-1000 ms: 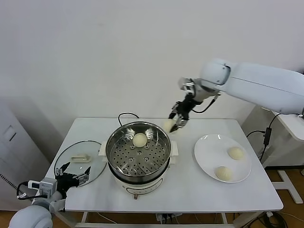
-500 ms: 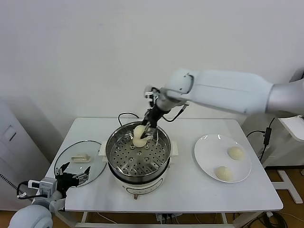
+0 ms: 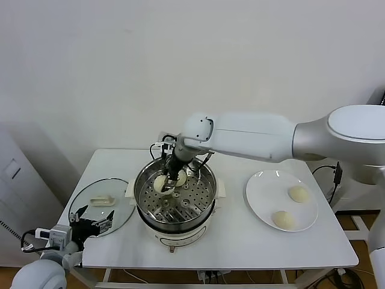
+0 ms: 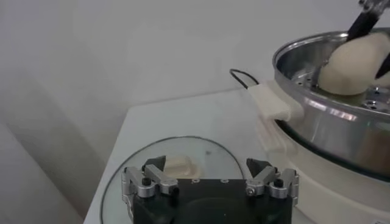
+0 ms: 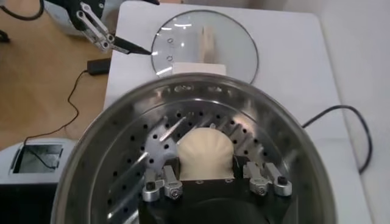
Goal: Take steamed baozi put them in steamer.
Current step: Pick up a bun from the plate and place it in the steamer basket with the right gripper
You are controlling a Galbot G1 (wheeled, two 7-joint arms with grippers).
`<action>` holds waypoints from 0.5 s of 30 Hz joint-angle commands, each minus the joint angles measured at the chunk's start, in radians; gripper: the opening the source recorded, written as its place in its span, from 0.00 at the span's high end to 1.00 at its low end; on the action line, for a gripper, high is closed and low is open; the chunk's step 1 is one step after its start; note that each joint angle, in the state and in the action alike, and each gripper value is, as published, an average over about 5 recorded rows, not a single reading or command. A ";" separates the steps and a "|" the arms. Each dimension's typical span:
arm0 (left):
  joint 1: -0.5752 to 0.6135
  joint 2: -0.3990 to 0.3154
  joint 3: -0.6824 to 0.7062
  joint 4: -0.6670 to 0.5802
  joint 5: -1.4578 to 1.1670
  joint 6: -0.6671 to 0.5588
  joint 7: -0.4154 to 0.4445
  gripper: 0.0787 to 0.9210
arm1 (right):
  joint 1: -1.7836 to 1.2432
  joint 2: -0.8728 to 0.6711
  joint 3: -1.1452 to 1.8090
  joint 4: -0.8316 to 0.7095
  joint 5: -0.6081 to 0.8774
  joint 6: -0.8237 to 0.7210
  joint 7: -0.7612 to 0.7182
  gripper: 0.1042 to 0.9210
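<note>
- Your right gripper [image 3: 169,183] grips a round cream-white steamed baozi [image 5: 205,153], low over the shiny steel steamer [image 3: 175,194] tray, for release.
- Your left gripper [image 4: 209,182], jaws spread and empty, is parked by the table's corner.

Plain white wall [image 3: 120,66], evenly lit, behind a white rectangular table [image 3: 228,241] on pale metal legs. Grey cabinet [image 3: 18,198] at the table's left. Wooden floor [image 5: 42,79] showing beneath. 1 black cable [image 3: 337,174] hanging at right.
</note>
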 commanded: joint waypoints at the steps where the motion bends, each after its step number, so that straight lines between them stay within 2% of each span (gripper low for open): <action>1: 0.003 -0.004 -0.001 0.001 -0.001 -0.001 0.000 0.12 | -0.060 0.057 0.008 -0.040 -0.005 -0.016 0.046 0.48; 10: 0.010 -0.006 -0.007 0.003 -0.001 -0.007 0.001 0.12 | -0.087 0.073 0.008 -0.060 -0.025 -0.019 0.061 0.47; 15: 0.010 -0.006 -0.008 0.004 -0.002 -0.008 0.001 0.12 | -0.089 0.076 0.016 -0.071 -0.024 -0.020 0.069 0.34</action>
